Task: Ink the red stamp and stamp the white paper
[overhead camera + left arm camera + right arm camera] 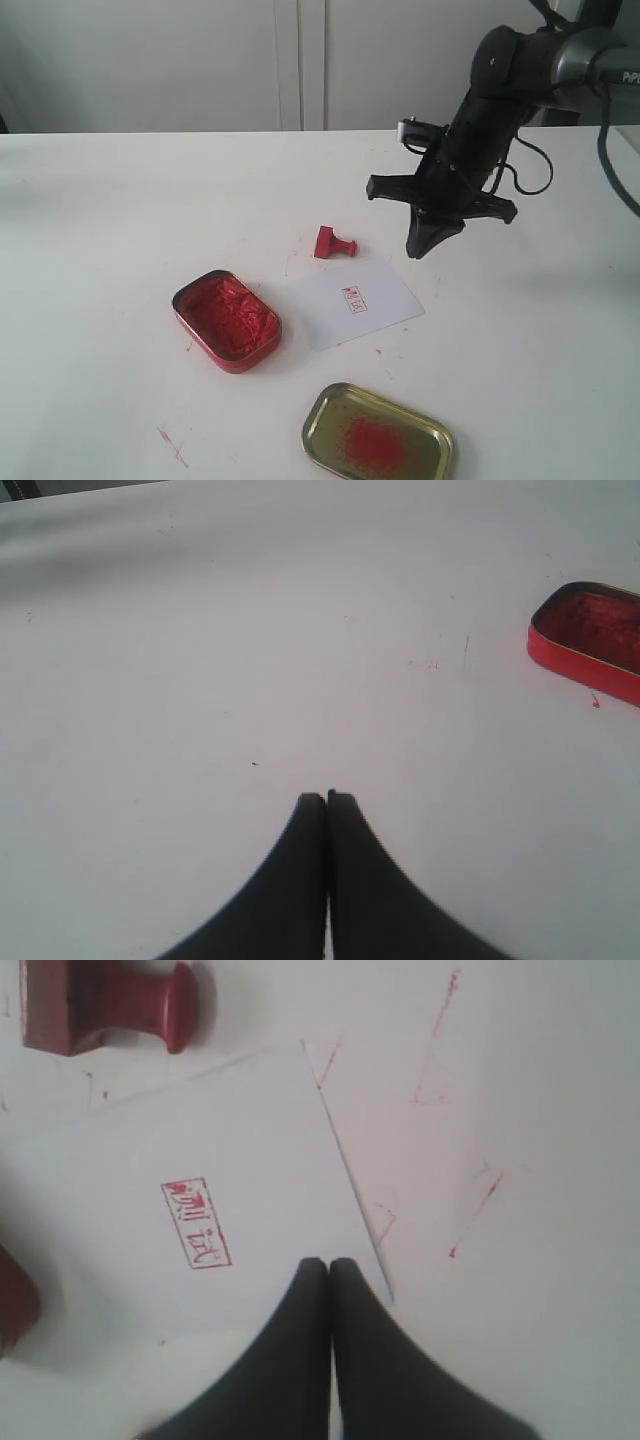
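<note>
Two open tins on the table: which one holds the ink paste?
The red tin, left of the paper in the exterior view, heaped with lumpy red paste. The gold lid has only a thin red smear.

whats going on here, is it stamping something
Nothing is held right now. The right tool hangs shut and empty above the table near the paper. The paper carries a red imprint, and the stamp lies on its side just off its edge. The ink tin stands open nearby.

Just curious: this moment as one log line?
white paper: imprinted | red stamp: on its side beside it | right end effector: shut, empty
</note>
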Tool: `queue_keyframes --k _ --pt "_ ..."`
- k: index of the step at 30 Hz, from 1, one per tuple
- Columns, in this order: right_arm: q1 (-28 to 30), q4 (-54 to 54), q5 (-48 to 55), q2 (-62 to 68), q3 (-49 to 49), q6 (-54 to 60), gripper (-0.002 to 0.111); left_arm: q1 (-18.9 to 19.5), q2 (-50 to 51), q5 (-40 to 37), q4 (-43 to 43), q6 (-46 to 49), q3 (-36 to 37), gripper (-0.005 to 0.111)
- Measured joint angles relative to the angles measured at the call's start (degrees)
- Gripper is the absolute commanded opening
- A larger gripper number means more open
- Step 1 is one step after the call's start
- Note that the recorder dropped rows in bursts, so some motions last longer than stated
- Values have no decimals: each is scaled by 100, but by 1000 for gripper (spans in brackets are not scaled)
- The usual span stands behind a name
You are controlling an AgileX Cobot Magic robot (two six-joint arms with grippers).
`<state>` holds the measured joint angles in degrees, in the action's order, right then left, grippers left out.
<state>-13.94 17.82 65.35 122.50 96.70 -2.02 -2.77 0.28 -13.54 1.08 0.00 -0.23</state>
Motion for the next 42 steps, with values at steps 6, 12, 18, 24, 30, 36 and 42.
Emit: queue_keyframes --k 6,12,18,24,30,36,42 --pt "0 -365 288 -74 0 0 0 0 0 0 0 0 0 0" --pt "0 -823 434 -102 0 0 0 0 0 0 0 0 0 0" --pt "0 -1269 434 -111 0 0 0 0 0 0 0 0 0 0" --pt "65 -1378 434 -259 0 12 0 0 0 0 0 0 0 0" --pt "538 -1435 434 -475 -437 12 0 0 0 0 0 0 0 0" --pt "1029 -1448 434 -946 -1211 12 0 0 0 0 0 0 0 0" --pt "1184 -1509 258 -1458 -1685 12 0 0 0 0 0 0 0 0"
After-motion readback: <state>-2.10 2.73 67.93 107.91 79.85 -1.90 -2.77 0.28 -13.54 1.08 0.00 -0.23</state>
